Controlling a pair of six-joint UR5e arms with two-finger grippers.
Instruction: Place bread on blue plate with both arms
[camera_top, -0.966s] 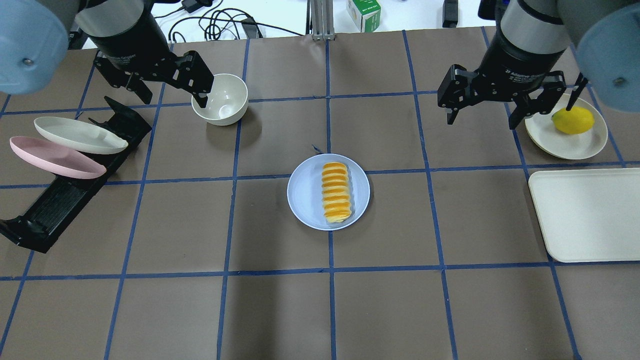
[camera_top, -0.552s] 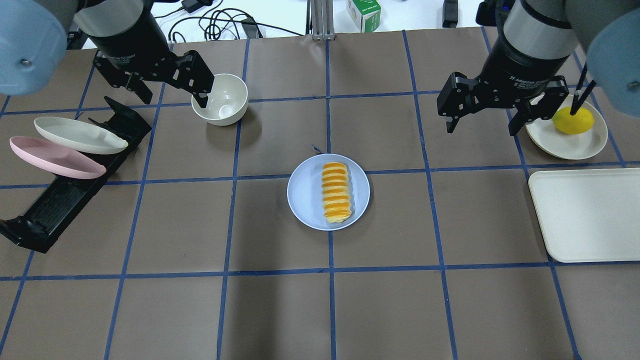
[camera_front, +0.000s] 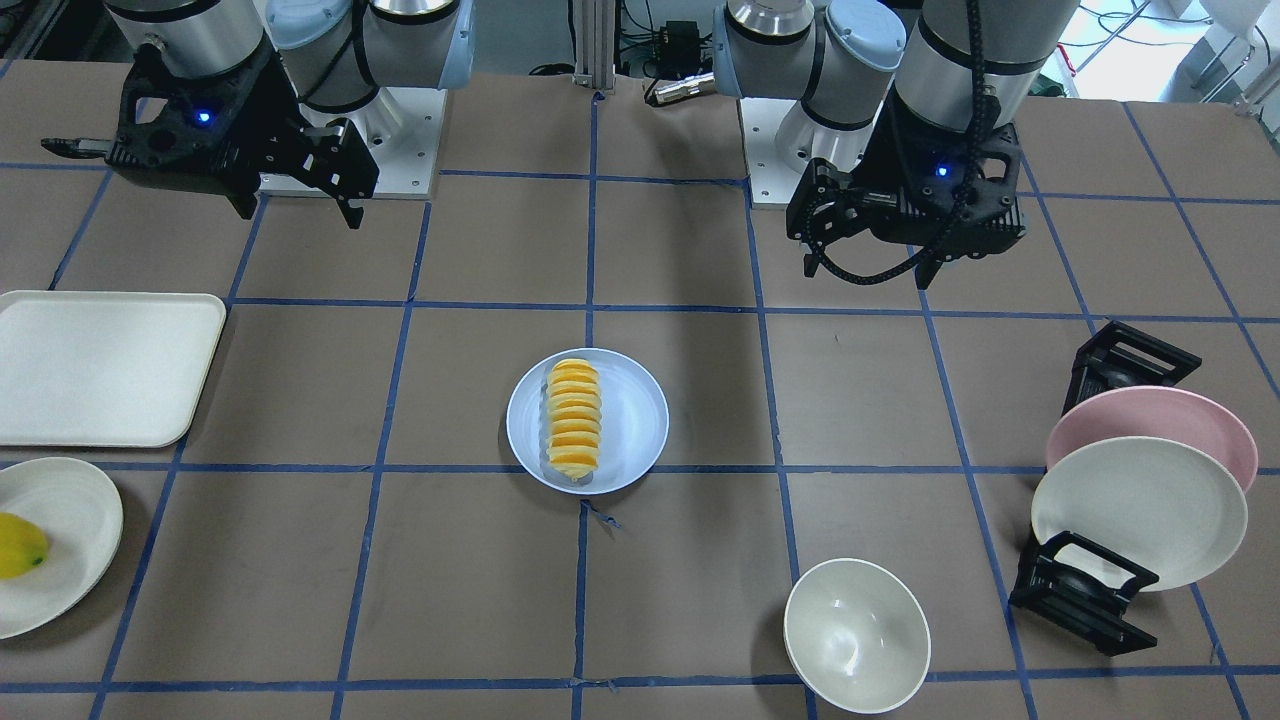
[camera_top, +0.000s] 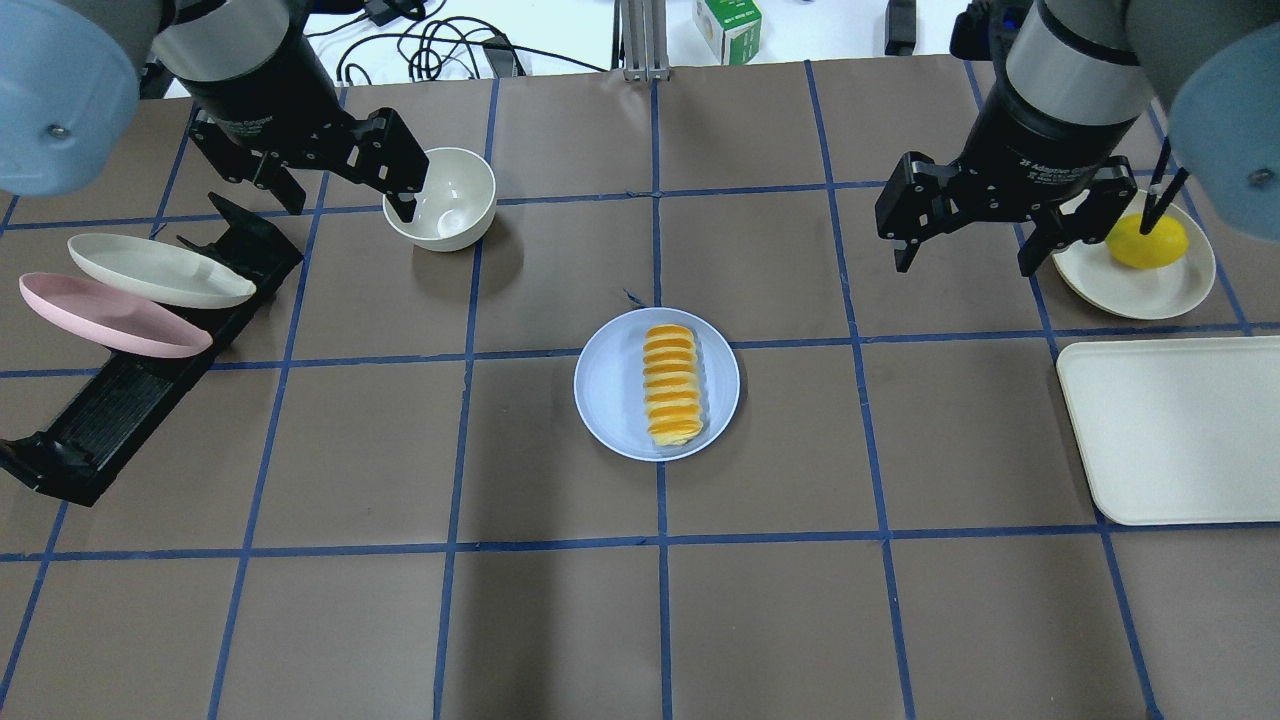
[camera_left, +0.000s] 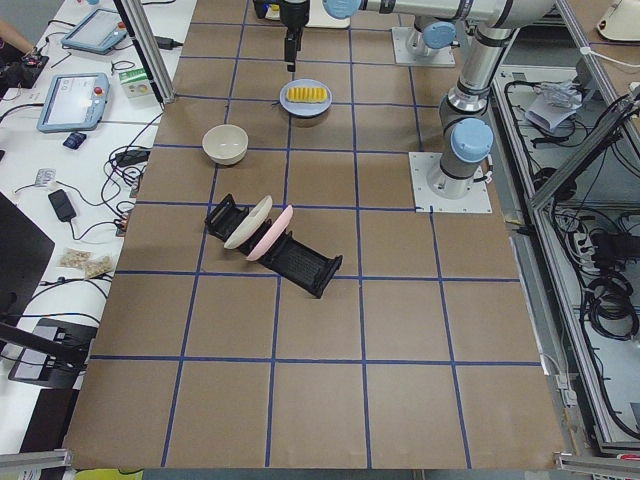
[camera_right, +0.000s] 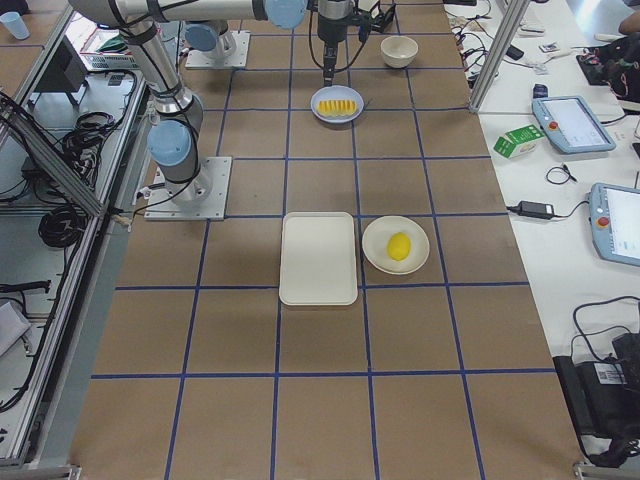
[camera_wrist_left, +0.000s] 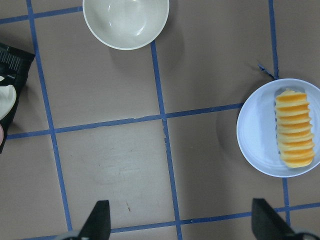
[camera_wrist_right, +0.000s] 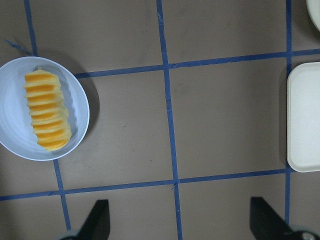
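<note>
Right wrist view shows cream tray (camera_wrist_right: 305, 117) right of fingers (camera_wrist_right: 98, 220); left wrist view instead white bowl (camera_wrist_left: 125, 20) ahead. Blue plate (camera_top: 610, 390) bearing bread (camera_top: 671, 384) sits between both finger pairs, well apart. Left gripper (camera_top: 349, 208), right gripper (camera_top: 965, 263): raised, pointing down, spread wide, empty.

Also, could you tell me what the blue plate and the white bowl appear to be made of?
Blue plate: likely matte plastic or melamine; flat, even colour without highlights.
White bowl: glossier, perhaps glazed ceramic or plastic; bright reflections inside.
</note>
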